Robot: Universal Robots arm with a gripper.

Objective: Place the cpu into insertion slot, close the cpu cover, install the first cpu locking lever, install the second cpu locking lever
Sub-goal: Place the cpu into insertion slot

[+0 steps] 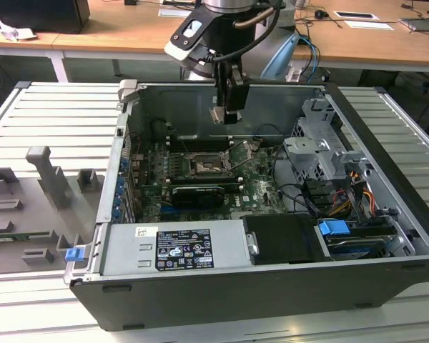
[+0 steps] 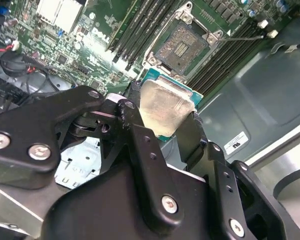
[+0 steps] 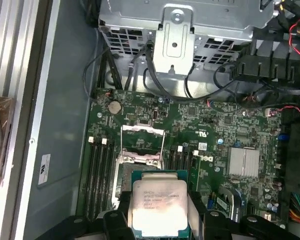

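My pincer [image 2: 161, 114] is clamped on the cpu [image 2: 162, 106], gripping two opposite edges. The chip's grey top carries faint print I can't read. It hangs above the slot [image 3: 131, 170], apart from it, with open air between. The cover [image 3: 140, 159] stands raised along one edge of the slot. Memory slots [image 3: 97, 170] flank the slot closely on two sides. Beyond them, away from the slot, a white label [image 3: 44, 170] sits on the case [image 1: 272, 300] wall.
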